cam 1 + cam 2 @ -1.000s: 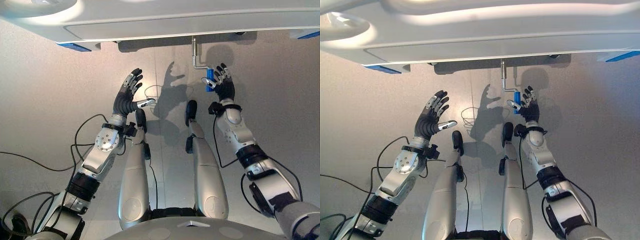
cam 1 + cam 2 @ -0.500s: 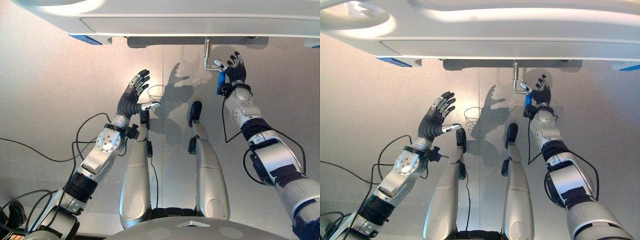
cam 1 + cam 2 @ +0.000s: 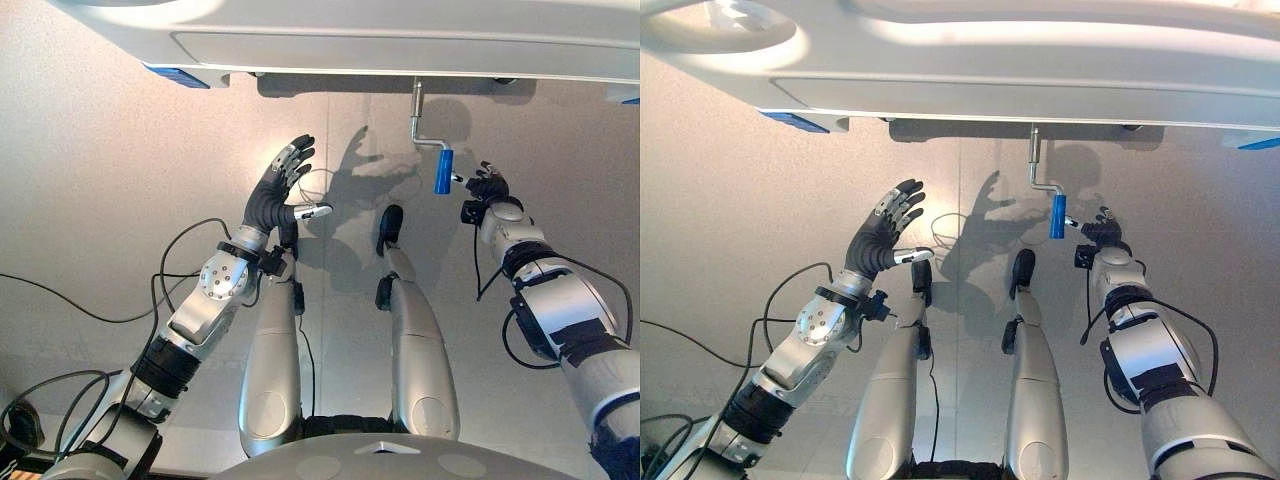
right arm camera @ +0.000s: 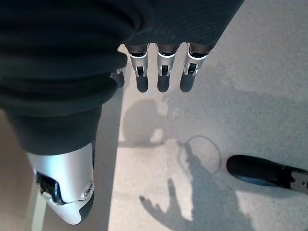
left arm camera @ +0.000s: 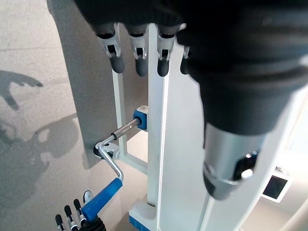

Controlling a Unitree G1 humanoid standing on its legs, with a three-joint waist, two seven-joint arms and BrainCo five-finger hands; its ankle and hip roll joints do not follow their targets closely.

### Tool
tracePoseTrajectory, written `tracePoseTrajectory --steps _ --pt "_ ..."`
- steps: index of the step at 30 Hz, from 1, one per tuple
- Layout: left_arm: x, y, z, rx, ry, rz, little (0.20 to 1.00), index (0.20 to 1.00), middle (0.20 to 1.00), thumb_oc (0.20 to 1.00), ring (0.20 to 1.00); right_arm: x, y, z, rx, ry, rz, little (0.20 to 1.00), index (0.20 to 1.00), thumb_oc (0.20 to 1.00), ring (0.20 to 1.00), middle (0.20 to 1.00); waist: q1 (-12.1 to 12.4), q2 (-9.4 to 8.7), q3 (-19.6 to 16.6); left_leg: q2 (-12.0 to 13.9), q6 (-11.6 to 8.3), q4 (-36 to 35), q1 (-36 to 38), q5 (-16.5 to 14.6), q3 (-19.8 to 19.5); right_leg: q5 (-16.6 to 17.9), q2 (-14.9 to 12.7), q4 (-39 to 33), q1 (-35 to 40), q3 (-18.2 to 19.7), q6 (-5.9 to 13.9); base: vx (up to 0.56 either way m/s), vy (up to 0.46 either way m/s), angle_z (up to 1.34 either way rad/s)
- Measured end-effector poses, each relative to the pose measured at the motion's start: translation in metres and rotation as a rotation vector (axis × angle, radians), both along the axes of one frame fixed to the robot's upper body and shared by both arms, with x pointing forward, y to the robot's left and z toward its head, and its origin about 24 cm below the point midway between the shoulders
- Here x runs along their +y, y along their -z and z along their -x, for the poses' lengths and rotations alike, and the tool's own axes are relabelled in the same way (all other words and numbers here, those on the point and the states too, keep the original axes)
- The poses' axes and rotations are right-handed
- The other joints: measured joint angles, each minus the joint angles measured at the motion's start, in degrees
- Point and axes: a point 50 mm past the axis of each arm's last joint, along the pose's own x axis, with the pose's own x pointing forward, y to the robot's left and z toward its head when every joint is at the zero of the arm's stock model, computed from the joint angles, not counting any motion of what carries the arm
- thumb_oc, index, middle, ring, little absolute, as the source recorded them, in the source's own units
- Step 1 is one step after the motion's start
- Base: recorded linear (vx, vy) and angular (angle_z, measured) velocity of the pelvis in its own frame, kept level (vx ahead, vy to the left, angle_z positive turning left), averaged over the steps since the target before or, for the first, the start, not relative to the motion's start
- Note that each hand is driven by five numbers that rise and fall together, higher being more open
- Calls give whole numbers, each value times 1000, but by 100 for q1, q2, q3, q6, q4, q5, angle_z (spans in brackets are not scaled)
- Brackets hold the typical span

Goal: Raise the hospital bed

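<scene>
The right hand (image 3: 487,187) hangs open beside the blue crank handle (image 3: 443,171), gripping nothing (left hand (image 3: 278,190) open, idle); a closing grasp may miss.

Pale grey floor (image 3: 100,180), lit bright near ctr

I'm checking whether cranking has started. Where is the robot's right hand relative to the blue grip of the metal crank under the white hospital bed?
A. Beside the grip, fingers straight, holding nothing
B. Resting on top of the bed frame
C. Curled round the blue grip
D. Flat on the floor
A: the right hand sits just beside the blue grip of the metal crank, fingers straight and holding nothing.
</scene>
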Motion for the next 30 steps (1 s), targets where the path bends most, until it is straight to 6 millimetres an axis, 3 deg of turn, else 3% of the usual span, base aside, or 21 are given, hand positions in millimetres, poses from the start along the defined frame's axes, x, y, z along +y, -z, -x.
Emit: tracePoseTrajectory --steps 5,15,22,30 --pt "-3 -2 -1 -7 6 10 1000 1000 1000 1000 1000 3 3 1 8 -19 12 1000 1000 1000 1000 1000 88 0 0 3 -1 -22 -4 -1 -2 4 4 -20 0 -1 0 0 0 0" --pt "1 -1 0 -3 -7 -3 1000 1000 1000 1000 1000 55 -26 -3 -257 -252 -32 1000 1000 1000 1000 1000 -73 -75 -2 16 0 -47 -31 -7 -5 1 10 -45 -18 -3 5 0 0 0" --pt "9 -2 0 -15 -31 -34 1000 1000 1000 1000 1000 47 -14 12 -271 -253 -53 1000 1000 1000 1000 1000 -234 -148 8 15 -2 -46 -125 -12 5 2 20 -49 -113 1 5 0 0 0" --pt "10 -3 0 -21 -37 -38 1000 1000 1000 1000 1000 37 0 17 -224 -218 -46 1000 1000 1000 1000 1000 -217 -148 8 19 -3 -37 -124 -11 5 6 23 -47 -114 8 5 0 0 0"
